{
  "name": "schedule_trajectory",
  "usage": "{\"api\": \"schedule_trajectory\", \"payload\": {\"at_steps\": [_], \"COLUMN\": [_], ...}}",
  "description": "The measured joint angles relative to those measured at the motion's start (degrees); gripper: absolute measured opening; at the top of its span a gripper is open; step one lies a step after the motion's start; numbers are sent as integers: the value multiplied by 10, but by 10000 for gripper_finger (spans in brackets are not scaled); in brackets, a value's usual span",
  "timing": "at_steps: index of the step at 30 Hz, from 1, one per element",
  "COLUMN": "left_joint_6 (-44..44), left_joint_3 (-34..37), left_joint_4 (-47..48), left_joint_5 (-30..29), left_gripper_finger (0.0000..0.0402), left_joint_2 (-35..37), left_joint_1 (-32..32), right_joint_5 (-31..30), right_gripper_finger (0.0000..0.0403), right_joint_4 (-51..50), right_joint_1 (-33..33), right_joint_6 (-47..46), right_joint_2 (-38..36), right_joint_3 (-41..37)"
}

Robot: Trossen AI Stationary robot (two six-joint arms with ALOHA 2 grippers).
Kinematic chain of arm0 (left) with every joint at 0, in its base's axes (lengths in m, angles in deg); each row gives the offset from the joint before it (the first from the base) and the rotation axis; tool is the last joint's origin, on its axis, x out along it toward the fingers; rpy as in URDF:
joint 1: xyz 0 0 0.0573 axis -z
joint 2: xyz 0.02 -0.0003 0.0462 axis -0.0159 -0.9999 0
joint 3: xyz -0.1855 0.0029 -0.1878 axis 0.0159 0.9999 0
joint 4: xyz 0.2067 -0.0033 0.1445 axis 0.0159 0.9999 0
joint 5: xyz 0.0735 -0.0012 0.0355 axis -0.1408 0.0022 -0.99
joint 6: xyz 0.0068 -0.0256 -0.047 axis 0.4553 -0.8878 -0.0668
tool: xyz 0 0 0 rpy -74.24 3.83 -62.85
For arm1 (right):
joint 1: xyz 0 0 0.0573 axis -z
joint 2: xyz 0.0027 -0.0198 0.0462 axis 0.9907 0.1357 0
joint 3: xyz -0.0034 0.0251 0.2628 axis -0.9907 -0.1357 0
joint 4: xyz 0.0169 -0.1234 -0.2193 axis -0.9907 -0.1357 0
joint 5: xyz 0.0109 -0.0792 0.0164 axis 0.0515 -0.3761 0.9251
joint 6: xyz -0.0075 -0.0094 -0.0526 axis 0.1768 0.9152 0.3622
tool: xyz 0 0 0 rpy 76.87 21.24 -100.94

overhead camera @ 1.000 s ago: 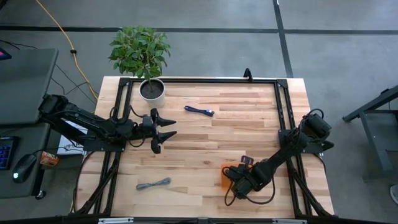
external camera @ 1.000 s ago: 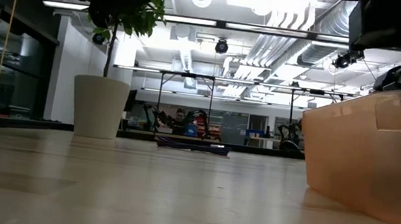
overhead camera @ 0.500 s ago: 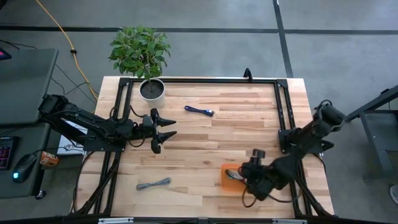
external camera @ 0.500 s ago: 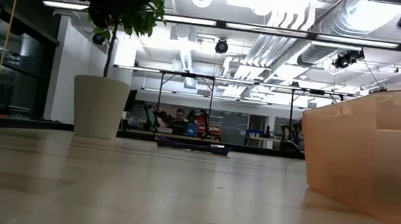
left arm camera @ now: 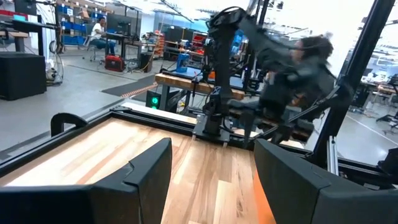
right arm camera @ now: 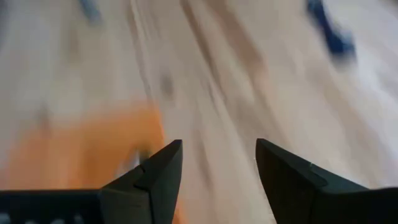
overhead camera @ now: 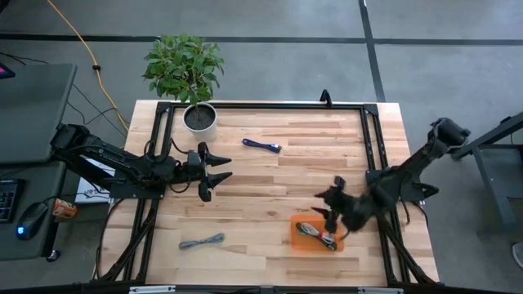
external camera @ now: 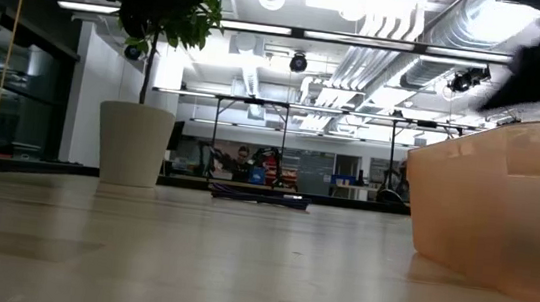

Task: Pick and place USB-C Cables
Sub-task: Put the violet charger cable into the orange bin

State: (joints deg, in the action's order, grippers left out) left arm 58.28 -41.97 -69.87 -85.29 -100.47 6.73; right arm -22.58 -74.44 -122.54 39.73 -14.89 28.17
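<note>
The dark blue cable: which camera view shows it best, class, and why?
The high view: the dark blue cable lies in full outline on bare table. The low view shows it edge-on and far off; the right wrist view only a blue smear; the left wrist view misses it.

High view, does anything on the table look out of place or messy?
Nothing stands out. One cable lies in the orange tray; the blue cable and grey cable lie loose on the table, not yet collected.

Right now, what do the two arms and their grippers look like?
Both arms are dark, nearly black, jointed segments rising from black frame rails at the table's sides. The left gripper has two pointed dark fingers, broad, flat-faced and angular. The right gripper matches, with wedge-shaped fingers. No markings are legible.
</note>
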Motion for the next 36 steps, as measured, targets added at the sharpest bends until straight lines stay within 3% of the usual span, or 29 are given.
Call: {"api": "schedule_trajectory", "payload": {"at_steps": [2, 5, 9, 16, 36], "left_joint_6": [0, 8, 25, 60, 55], "left_joint_3": [0, 0, 0, 0, 0], "left_joint_4": [0, 0, 0, 0, 0], "left_joint_5": [0, 0, 4, 6, 4], "left_gripper_finger": [209, 209, 209, 209, 209], "left_joint_2": [0, 0, 0, 0, 0], "left_joint_1": [0, 0, 0, 0, 0], "right_joint_5": [8, 105, 211, 247, 249], "right_gripper_finger": [192, 192, 192, 192, 192], "right_joint_4": [194, 469, 671, 684, 665], "right_joint_1": [46, 125, 211, 262, 262], "right_joint_6": [140, 328, 442, 486, 506], "right_joint_2": [-30, -53, -57, -57, -56], "right_joint_3": [-58, -130, -169, -153, -153]}}
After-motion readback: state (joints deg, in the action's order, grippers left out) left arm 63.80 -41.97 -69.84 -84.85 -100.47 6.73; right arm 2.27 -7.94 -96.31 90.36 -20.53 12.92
